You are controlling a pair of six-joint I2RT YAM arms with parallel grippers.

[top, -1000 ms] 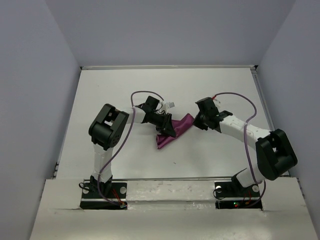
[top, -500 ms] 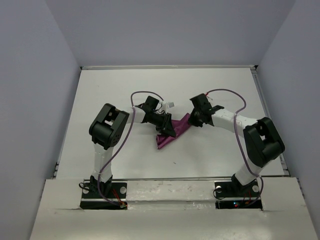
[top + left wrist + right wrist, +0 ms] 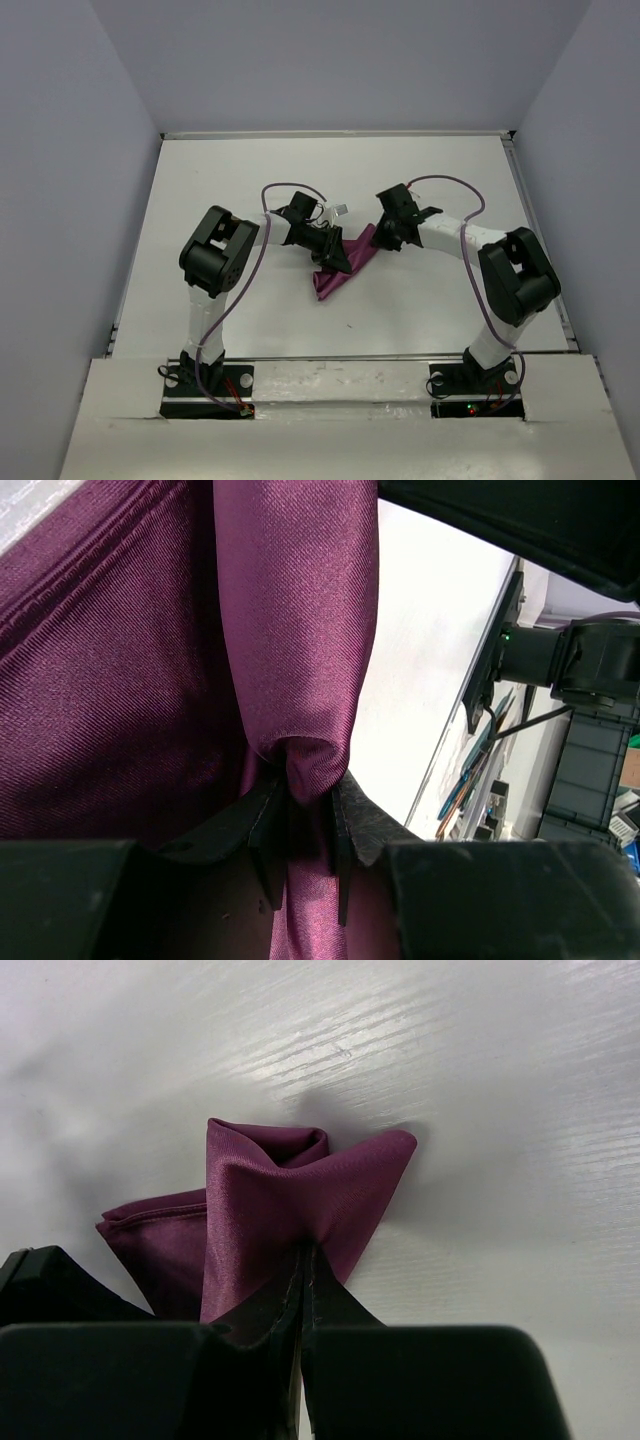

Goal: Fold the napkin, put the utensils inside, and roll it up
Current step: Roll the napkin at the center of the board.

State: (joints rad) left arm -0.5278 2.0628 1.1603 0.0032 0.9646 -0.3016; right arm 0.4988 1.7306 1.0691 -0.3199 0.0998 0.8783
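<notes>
Purple napkin (image 3: 330, 283) slackens as we bring our right claw (image 3: 303, 1257) in toward the left claw (image 3: 308, 792), both pinched shut on its folds, so the fold looks underway.

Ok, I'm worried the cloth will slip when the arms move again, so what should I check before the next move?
1. Left gripper shut on the napkin: ok, a fold is pinched in its jaws.
2. Right gripper shut on the napkin: ok, it pinches a bunched corner.
3. Napkin lying flat: not ok, it is bunched between the two grippers.
4. Neat fold made: cannot tell.
5. Utensils in sight: cannot tell, none clearly shows in any view.
</notes>
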